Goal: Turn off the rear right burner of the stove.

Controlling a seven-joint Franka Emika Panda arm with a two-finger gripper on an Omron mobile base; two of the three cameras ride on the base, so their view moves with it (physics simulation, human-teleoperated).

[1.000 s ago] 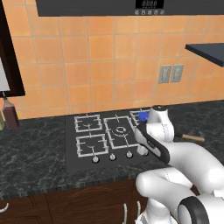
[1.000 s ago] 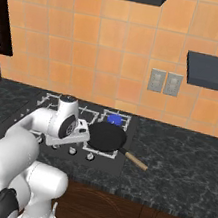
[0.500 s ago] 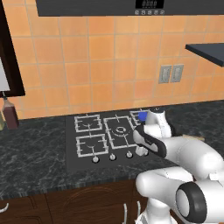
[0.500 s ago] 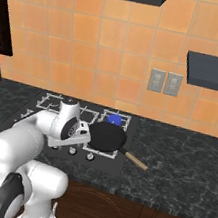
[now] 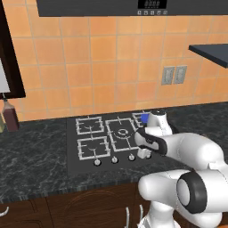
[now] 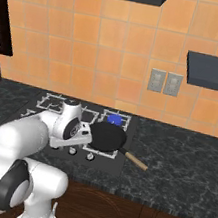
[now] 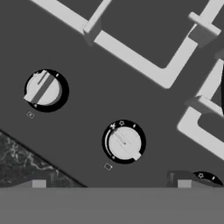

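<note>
The claw [image 7: 109,183] hangs low over the stove [image 5: 73,158], above its front knob row, fingertips barely showing, so I cannot tell how wide it stands. One knob [image 7: 124,143] sits just ahead, between the tips. Beyond the claw, the rear right burner [image 6: 114,119] burns blue behind an empty black pan [image 6: 108,136].

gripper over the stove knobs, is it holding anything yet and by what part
Nothing is held. The gripper is open above the stove, with a knob ahead of its fingers, not between them.
</note>
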